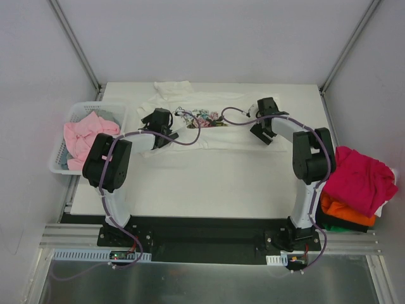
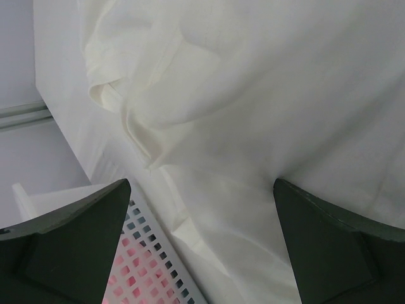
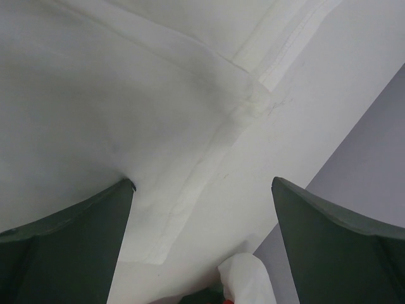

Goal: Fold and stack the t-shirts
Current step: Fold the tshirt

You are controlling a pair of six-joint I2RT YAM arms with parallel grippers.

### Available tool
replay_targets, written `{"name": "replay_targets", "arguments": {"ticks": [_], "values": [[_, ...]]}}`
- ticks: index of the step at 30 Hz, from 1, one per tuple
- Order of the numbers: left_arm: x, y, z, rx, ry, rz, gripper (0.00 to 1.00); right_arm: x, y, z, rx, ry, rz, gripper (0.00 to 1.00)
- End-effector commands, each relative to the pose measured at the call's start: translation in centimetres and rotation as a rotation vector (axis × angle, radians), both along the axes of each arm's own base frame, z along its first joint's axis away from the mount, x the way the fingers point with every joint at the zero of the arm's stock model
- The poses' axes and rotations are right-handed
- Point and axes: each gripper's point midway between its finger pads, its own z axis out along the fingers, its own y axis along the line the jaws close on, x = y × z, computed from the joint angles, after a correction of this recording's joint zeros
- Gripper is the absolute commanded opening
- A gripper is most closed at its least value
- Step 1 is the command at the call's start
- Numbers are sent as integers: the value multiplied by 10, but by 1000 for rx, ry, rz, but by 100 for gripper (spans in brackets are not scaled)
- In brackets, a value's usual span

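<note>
Left hand (image 1: 161,130) released, jaws spread wide, white floral t-shirt (image 1: 218,138) directly beneath it. Right hand (image 1: 262,130) likewise released, the same shirt's seamed edge beneath it.

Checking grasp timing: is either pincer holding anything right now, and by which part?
Nothing is held. The left pincer and right pincer are both open over the white tee.

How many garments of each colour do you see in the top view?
White flower-print t-shirt: 1
Pale pink garment: 1
Magenta garment: 1
Orange garment: 1
Dark garment: 1
Grey garment: 1
Total: at least 6 visible; the piles may hide more.
</note>
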Motion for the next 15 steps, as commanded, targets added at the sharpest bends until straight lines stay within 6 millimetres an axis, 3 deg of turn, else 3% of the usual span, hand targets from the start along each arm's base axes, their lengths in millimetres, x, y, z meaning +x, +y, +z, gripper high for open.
{"name": "replay_targets", "arguments": {"ticks": [1,15], "values": [[-31,14,-13,74,100,-3,98,-28,-20,-19,-61,91,-10,97],[-62,8,-6,48,87,-11,99,-71,-33,-12,-59,100,-43,97]]}}
